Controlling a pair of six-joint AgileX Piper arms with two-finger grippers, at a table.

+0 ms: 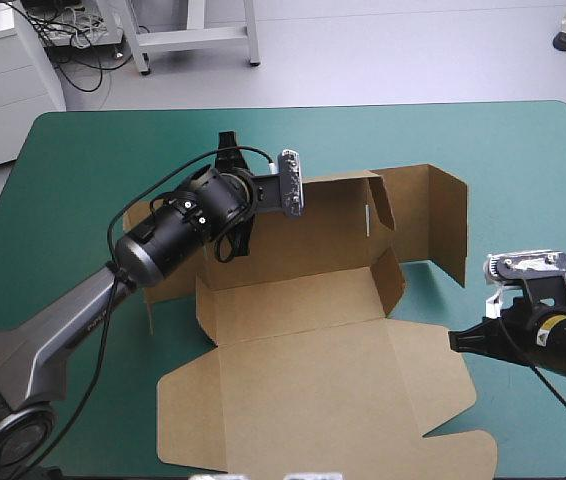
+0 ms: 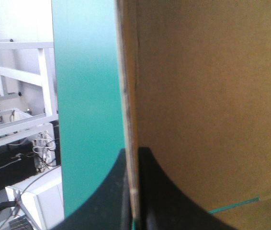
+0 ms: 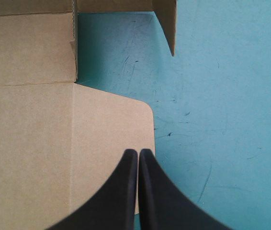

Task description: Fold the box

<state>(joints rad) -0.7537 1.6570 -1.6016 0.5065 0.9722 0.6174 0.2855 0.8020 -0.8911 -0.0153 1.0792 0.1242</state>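
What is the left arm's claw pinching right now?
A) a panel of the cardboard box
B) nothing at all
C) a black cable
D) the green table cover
A: in the left wrist view the left gripper has its fingers all but shut, with a brown edge of the box running between them.

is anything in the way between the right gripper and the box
Nothing visible. The right gripper, shut, hangs right over the rounded flap of the box, with only bare cover beside it.

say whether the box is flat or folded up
Partly folded: the box has its far walls raised, one pinched by the left gripper, while its wide lid panel lies flat.
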